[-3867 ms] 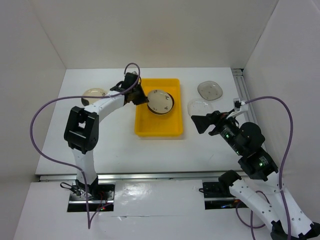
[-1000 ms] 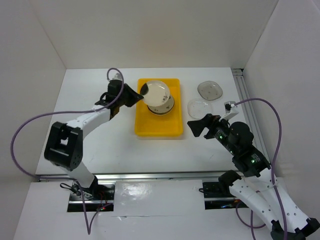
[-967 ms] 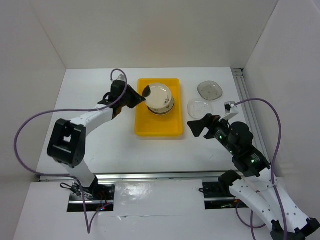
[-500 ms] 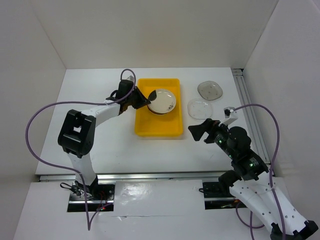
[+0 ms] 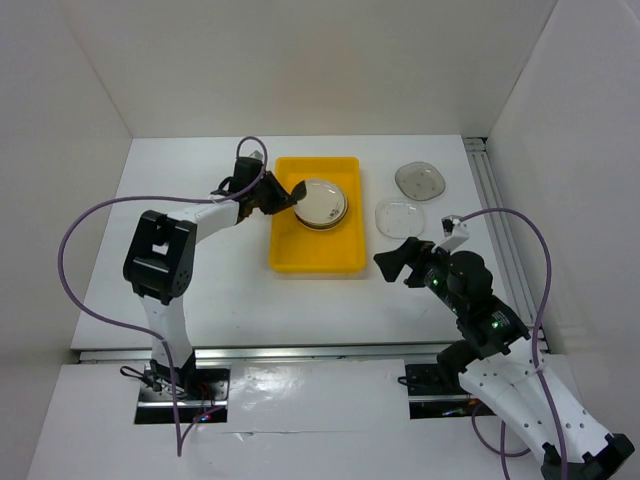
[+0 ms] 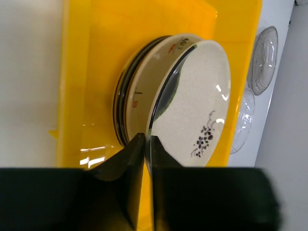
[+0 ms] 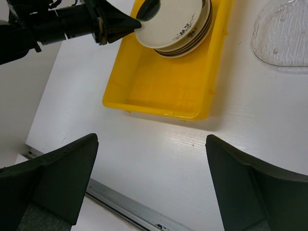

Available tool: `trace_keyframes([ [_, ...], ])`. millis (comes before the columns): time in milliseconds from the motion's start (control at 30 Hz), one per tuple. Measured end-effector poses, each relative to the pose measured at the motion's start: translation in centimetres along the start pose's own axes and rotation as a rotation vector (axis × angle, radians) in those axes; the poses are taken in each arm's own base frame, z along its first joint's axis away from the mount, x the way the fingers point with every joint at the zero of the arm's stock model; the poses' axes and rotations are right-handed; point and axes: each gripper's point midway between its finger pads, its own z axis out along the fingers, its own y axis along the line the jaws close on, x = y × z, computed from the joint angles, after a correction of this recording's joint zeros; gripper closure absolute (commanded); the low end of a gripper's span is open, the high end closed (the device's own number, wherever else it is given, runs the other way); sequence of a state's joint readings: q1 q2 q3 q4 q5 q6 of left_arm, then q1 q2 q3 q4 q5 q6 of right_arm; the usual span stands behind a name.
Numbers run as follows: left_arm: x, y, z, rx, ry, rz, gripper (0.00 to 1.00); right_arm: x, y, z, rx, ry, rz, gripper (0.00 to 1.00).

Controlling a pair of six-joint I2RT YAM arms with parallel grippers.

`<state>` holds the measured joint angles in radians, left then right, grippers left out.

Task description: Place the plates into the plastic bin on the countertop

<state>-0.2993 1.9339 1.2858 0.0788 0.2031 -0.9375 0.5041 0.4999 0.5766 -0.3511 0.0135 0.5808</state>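
The left pincer (image 6: 146, 142) pinches the rim of a cream round plate with a dark blotch (image 6: 192, 101), tilted atop the stack of plates (image 6: 126, 103) at the far end of the bright yellow plastic bin (image 6: 77, 72) on the white counter (image 7: 240, 120), while the right pincer (image 7: 151, 138) hovers beside the bin, spread wide and empty.

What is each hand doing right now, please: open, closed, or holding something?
Left hand: closed on the rim of the cream plate, over the yellow bin.
Right hand: open, holding nothing.
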Motion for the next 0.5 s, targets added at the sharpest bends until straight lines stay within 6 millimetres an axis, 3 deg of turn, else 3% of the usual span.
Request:
trace_keyframes([
  [167, -1.2, -0.5, 0.1, 0.012, -0.014, 0.016, 0.38, 0.1, -0.6, 0.3, 0.023, -0.009, 0.005, 0.0],
  [300, -1.7, -2.7, -1.1, 0.056, -0.037, 0.046, 0.31, 0.8, -1.6, 0.8, 0.058, -0.003, 0.014, 0.0],
  [333, -1.8, -3.5, -1.8, 0.073, -0.044, 0.058, 0.28, 0.9, -1.9, 0.9, 0.074, -0.003, 0.02, 0.0],
  [367, -1.8, -4.4, -2.7, 0.09, -0.054, 0.077, 0.17, 1.0, -2.3, 1.1, 0.099, -0.003, 0.034, 0.0],
  [433, -2.0, -6.2, -5.0, 0.117, -0.076, 0.105, 0.15, 1.1, -3.4, 1.8, 0.164, -0.009, 0.063, 0.0],
  [500, -2.2, -8.2, -7.7, 0.135, -0.112, 0.136, 0.06, 1.6, -5.0, 2.7, 0.242, -0.005, 0.093, 0.0],
])
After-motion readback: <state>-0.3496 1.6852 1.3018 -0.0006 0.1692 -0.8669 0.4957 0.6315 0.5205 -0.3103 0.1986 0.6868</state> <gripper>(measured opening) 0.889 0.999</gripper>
